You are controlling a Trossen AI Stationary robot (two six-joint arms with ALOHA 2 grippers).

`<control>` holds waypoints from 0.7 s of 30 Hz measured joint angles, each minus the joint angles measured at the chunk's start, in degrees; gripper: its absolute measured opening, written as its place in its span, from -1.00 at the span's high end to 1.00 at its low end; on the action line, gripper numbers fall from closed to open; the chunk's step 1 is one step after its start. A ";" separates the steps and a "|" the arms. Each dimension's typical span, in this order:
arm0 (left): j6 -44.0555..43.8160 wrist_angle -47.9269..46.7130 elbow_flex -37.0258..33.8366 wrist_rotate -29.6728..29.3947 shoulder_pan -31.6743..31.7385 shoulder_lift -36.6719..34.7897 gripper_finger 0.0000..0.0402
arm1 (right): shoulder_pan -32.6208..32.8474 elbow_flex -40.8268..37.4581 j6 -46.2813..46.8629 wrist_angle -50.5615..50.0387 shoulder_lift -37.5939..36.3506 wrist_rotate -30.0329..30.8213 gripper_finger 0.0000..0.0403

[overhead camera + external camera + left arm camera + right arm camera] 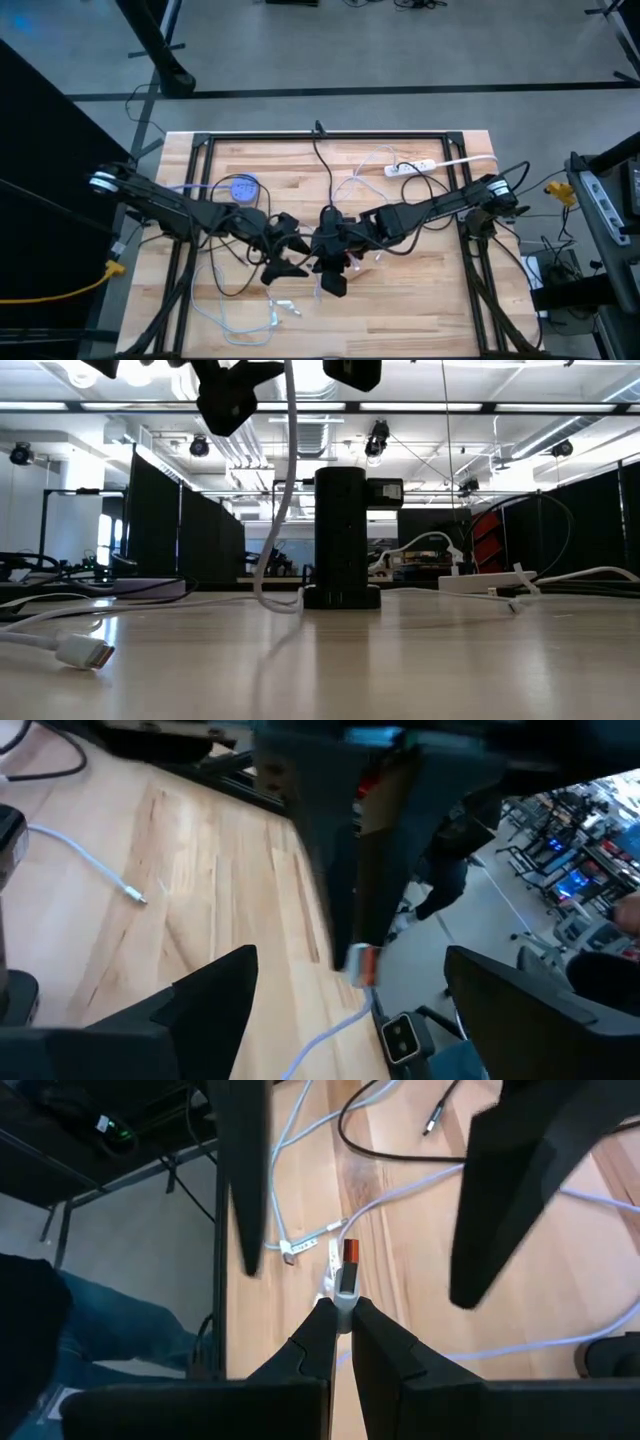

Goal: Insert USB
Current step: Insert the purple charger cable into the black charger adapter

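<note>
Over the middle of the wooden bench (420, 300) the two arms meet. The right gripper (338, 1312) has its fingers pressed together on a USB plug (346, 1275) — a pale connector with an orange-red tip, its white cable (560, 1342) trailing away across the wood. In the left wrist view the same plug (361, 963) shows at the end of the right arm's dark fingers, hanging above the bench with the cable curving off below it.

The left gripper (350, 1010) stands just beside it with its fingers spread wide, one to either side of the plug and touching neither plug nor cable. From above, the left gripper (283, 255) and the right gripper (332, 272) lie close together, just in front of a black upright tower (340, 538) that stands near the bench's centre; the low view shows this tower resting on its wider base, with a white cable (275, 510) hanging down beside it.

Elsewhere on the bench — a white power strip (412, 167) toward the far right corner, a round blue object (243, 187) at far left, and a loose white connector (84, 652) lying flat near the front edge.
</note>
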 joint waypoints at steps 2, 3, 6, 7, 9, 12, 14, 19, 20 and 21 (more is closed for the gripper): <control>0.00 0.04 0.00 -1.70 0.02 -0.01 -0.50 | 0.00 0.00 0.02 -0.06 0.00 0.00 0.96; 0.06 0.11 0.00 -2.15 0.04 -0.09 -0.49 | 0.00 0.00 0.01 -0.11 0.00 0.00 0.96; 0.15 0.09 0.00 -2.34 0.10 -0.19 -0.39 | 0.00 0.00 0.00 -0.09 0.00 0.00 0.96; 0.22 0.09 0.00 -2.36 0.11 -0.24 -0.36 | 0.00 0.00 0.00 -0.07 0.00 0.00 0.96; 0.79 0.07 0.00 -2.33 0.11 -0.31 -0.28 | 0.00 0.00 0.02 -0.09 0.00 0.00 0.96; 1.63 -0.21 0.00 -2.31 0.11 -0.33 -0.12 | 0.00 0.00 0.02 -0.05 0.00 0.00 0.96; 1.73 -0.24 0.00 -2.31 0.11 -0.33 0.01 | 0.01 0.00 0.02 -0.03 0.00 0.00 0.96; 1.73 -0.28 0.00 -2.20 0.11 -0.36 0.31 | 0.02 0.00 0.02 -0.16 0.00 0.04 0.96; 1.74 -0.29 0.00 -2.14 0.09 -0.36 0.37 | 0.02 0.00 0.02 -0.16 0.00 0.04 0.96; 1.82 -0.30 0.00 -2.03 0.09 -0.36 0.42 | 0.02 0.00 0.02 -0.17 0.00 0.04 0.96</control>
